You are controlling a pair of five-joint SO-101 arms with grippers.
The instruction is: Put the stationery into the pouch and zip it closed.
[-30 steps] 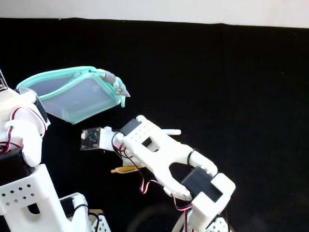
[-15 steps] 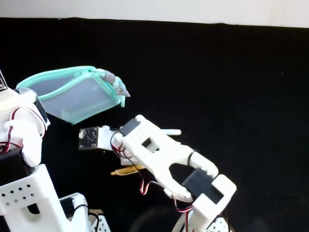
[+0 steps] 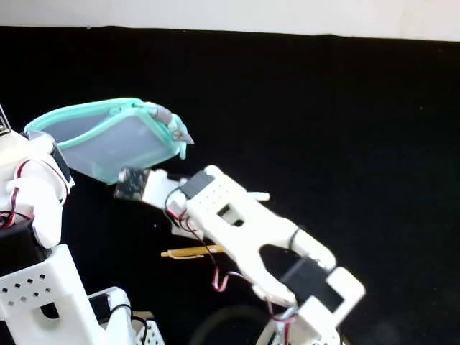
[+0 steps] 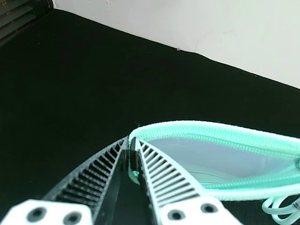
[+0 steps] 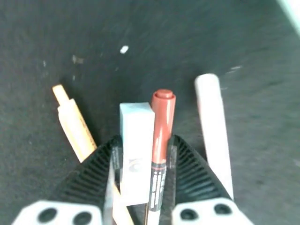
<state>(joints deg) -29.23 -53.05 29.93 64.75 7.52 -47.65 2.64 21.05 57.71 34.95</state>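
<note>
Pouch [image 4: 220,152] cut off at the left wrist view's edge, its gripped end tucked behind the left arm [image 3: 36,194] from above, yellow pen [image 3: 180,253] and white stick [image 3: 257,195] half covered by the right arm [image 3: 244,223], lower end of red pen [image 5: 161,136] cut off at the right wrist view's edge.

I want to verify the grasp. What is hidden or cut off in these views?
High view: the right arm's wrist covers its jaws and their load; the yellow pen runs under that arm.
Right wrist view: the frame edge cuts off the lower end of the red pen.
Left wrist view: the frame edge cuts off the pouch; its contents are unreadable through the wall.
</note>
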